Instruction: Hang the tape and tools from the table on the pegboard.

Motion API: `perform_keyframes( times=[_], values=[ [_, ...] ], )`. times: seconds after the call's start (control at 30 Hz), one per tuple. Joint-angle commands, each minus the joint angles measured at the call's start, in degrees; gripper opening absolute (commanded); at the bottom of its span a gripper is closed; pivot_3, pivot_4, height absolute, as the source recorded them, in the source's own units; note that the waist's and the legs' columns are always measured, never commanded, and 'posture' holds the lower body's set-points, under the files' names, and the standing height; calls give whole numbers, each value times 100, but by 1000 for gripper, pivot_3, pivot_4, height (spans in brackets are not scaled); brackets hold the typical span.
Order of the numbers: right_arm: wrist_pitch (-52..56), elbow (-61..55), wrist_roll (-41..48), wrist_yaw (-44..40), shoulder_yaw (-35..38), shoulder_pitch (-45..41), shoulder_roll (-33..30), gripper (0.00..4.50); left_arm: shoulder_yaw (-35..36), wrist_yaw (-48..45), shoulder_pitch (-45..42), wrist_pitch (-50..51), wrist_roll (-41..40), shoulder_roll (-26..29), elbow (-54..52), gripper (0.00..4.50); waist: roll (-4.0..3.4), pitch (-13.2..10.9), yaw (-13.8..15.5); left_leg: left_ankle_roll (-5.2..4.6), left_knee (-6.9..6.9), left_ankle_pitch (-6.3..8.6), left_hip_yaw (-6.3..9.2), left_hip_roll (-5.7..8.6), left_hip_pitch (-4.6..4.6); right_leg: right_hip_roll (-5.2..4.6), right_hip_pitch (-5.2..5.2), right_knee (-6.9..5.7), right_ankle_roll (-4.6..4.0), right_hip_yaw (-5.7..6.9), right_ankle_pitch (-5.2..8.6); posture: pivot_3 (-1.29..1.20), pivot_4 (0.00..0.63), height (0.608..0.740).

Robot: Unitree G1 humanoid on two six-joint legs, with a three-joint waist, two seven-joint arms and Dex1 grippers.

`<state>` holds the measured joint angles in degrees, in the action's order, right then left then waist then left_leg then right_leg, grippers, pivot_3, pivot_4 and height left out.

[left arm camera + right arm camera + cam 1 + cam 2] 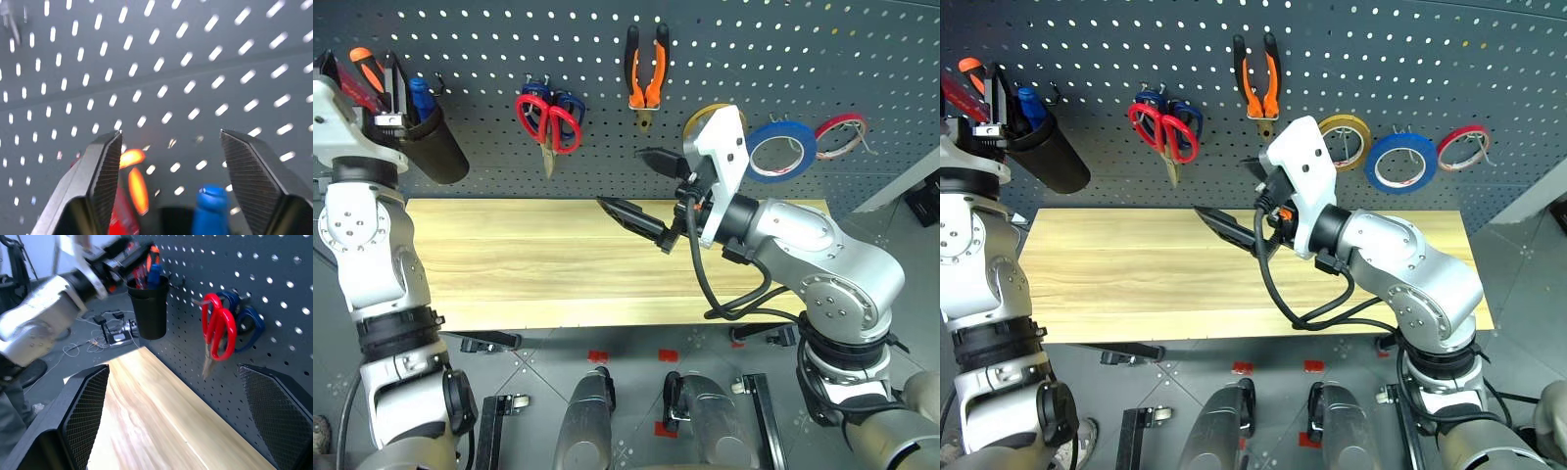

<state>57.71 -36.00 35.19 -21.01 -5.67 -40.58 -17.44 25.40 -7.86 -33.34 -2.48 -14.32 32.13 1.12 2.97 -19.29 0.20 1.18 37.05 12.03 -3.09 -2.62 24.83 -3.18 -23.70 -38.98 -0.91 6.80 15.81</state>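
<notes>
1. Pegboard point(607, 98): the landmark panel, rising behind the table point(538, 264).
2. Black cup point(435, 147), at the pegboard's left end: holds the blue-handled screwdriver point(421, 96).
3. Left gripper point(168, 161): jaws released and spread, empty, just above the cup.
4. Red-handled scissors point(546, 122), pliers point(646, 73) and blue tape point(781, 150): hanging on pegboard hooks.
5. Right gripper point(641, 191): jaws wide apart, empty, over the table before the pegboard.
</notes>
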Motion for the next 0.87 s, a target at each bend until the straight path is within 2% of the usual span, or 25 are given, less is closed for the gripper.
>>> perform_keyframes(
  times=[0.03, 0.2, 0.23, 0.33, 0.37, 0.43, 0.57, 0.7, 0.87],
  values=[
    [-442, -323, 34, -342, 177, 439, -311, 4500, 32, 109, 452, 570, -128, -24, -1189, 3202, -3, 7, 8, 0, 0, 0, 2, -1, 0, 1, 0, 0, 0, 3, 0, 12, 240, 740],
    [-1233, -54, -330, -672, 154, 1423, -690, 4500, -213, -195, 1844, 2362, -1307, -502, -1993, 3202, -16, 176, 32, -2, -4, 0, -1, 2, -14, -1, 18, 6, 1, -3, 1, 42, 210, 740],
    [-1434, 55, -482, -665, 90, 1576, -701, 4500, -268, -142, 2030, 2521, -1198, -522, -1992, 3202, -18, 222, 32, -2, -2, 0, 0, 2, -16, 0, 19, 5, 1, -3, 1, 44, 205, 740],
    [-2020, 518, -1057, -391, -24, 1971, -574, 4500, -228, 60, 2302, 3584, -1572, -581, -2063, 3202, -1, 254, 44, 6, -4, -5, 9, -5, -38, 9, 36, -4, 3, 1, 2, 50, 189, 740],
    [-2305, 740, -1283, -216, -4, 2109, -455, 4500, -339, 158, 2402, 3710, -1343, -515, -2058, 3202, -3, 262, 70, 11, -3, -10, 16, -6, -41, 12, 37, -9, 5, 2, 4, 50, 189, 740],
    [-2817, 1193, -1552, -5, 102, 2398, -209, 4500, -547, 305, 2556, 3620, -828, -454, -1934, 3202, -10, 324, 105, 6, -8, -21, 23, -6, -41, 15, 37, -10, 8, 5, 5, 56, 173, 740],
    [-4345, 2389, -2452, 538, 174, 3061, 117, 4500, -467, 15, 2703, 3061, -682, -591, -1108, 3202, -23, 538, 137, -1, -7, -27, 17, -3, -45, 15, 43, -7, 4, 1, -3, 53, 142, 740],
    [-5135, 3388, -2711, 753, 406, 3114, 287, 4500, -513, -208, 2700, 2485, -565, -728, -705, 3202, -22, 675, 136, -5, -5, -25, 9, -1, -51, 14, 47, -7, 3, -3, -5, 54, 119, 740],
    [-5640, 4258, -2757, 1000, 751, 2890, 501, 4500, -586, -201, 2645, 2109, -345, -875, -361, 3202, -27, 833, 128, -9, -9, -25, 2, -6, -68, 19, 53, -10, -1, -11, -8, 58, 89, 740]
  ],
)
